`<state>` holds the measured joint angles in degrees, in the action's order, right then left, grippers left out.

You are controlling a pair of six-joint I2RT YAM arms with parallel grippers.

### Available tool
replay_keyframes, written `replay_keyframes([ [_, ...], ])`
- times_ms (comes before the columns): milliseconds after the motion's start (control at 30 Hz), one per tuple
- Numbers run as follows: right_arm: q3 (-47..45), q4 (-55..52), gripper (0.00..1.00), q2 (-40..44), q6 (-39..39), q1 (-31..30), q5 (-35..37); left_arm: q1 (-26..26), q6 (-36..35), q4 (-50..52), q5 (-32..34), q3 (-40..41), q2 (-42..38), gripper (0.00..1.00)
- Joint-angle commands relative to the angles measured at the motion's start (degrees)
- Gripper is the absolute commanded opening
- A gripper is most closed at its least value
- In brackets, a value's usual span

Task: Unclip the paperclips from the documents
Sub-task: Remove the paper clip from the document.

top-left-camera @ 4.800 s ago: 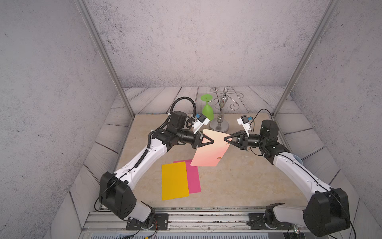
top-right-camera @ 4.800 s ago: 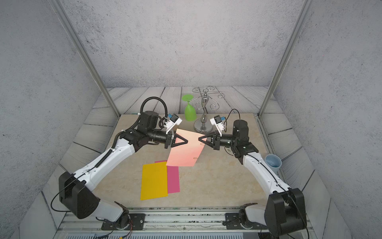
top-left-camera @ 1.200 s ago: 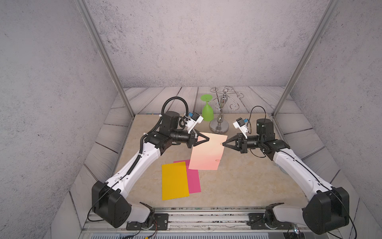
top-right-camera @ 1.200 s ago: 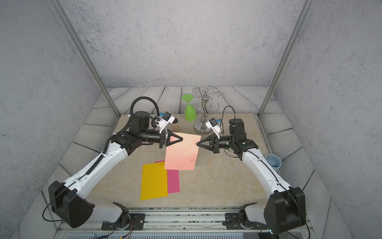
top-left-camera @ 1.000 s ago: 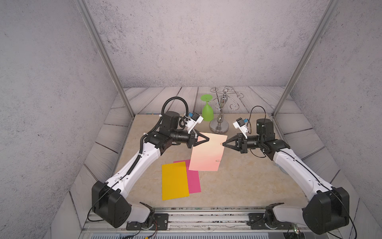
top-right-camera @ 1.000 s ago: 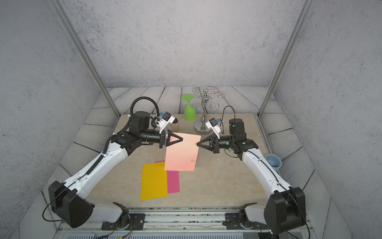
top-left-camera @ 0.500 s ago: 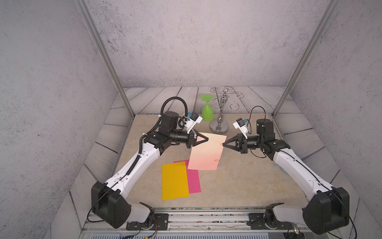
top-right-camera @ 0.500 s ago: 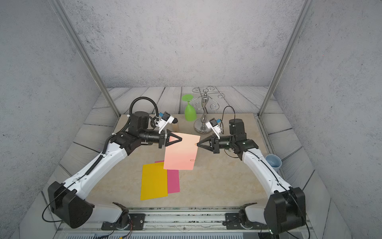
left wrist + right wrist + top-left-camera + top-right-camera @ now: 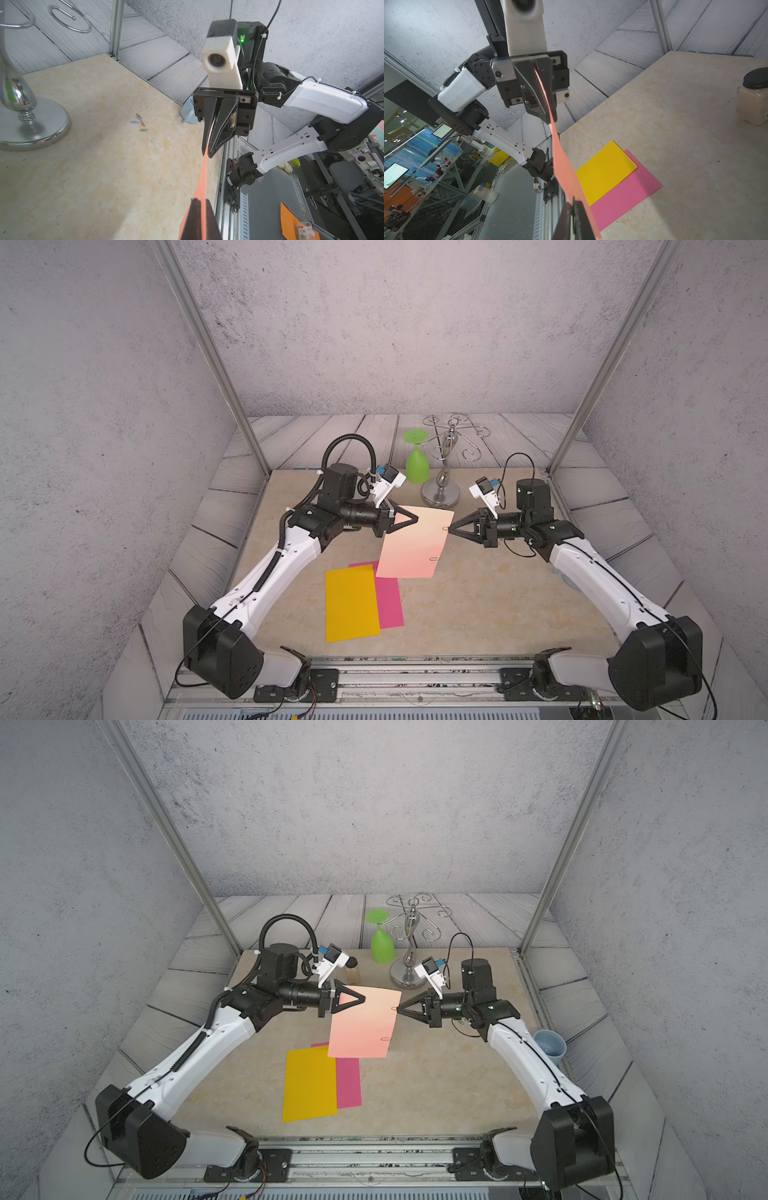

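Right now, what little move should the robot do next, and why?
Probably pull the right gripper sideways, away from the pink sheet. It looks shut on a paperclip at the sheet's edge, while the left gripper holds the opposite edge up in the air, so the clip could slide off.

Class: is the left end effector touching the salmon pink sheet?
Touching. The right wrist view shows the salmon pink sheet pinched inside the left end effector.
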<state>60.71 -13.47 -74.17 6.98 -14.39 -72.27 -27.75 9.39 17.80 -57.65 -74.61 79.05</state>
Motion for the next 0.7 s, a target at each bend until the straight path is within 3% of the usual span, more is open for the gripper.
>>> replay_keyframes([
  [0,1.5,-0.7,0.09,-0.7,-0.7,0.2,0.2,0.5,-0.9,0.0,-0.4,0.6,-1.5,0.00],
  [667,1.3,-0.7,0.06,-0.5,-1.0,0.6,0.2,0.8,-1.1,0.6,-0.2,0.3,-1.5,0.00],
])
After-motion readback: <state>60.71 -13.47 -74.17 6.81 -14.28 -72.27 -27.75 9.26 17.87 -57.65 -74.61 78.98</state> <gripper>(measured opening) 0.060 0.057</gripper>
